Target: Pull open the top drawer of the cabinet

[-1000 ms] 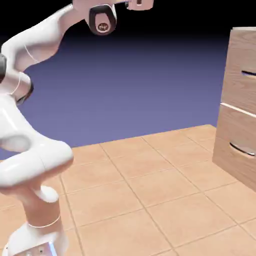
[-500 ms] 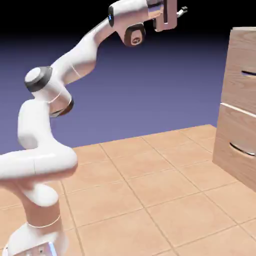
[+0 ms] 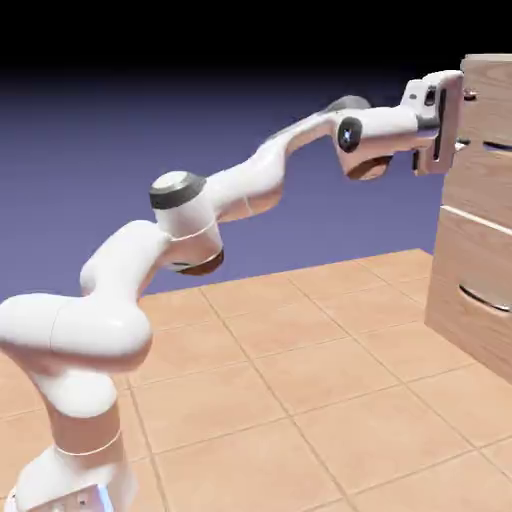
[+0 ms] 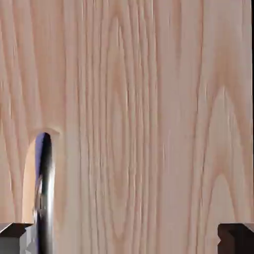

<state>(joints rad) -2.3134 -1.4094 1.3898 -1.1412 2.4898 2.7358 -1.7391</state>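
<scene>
The end effector (image 3: 464, 122) sits right up against the front of the top drawer (image 3: 488, 110), its two grey fingertips (image 4: 15, 233) spread wide apart and gripping nothing. In the hand view the thin metal handle (image 4: 44, 193) runs beside the left fingertip rather than midway between the two, so the grasp looks off-centre and not yet made. The drawer front lies flush with the cabinet (image 3: 480, 260), at the exterior view's right edge, so no pulling has begun; by my reading the approach is nearly done, while centring on the handle, closing on it and drawing the drawer out all remain. The panel is pale wood with long, looping grain, flat and matte. The handle is a slim, dark, glossy bar. Below, the lower drawer's handle (image 3: 485, 298) is a curved silvery strip. The floor (image 3: 300, 400) is tiled in warm terracotta squares.
</scene>
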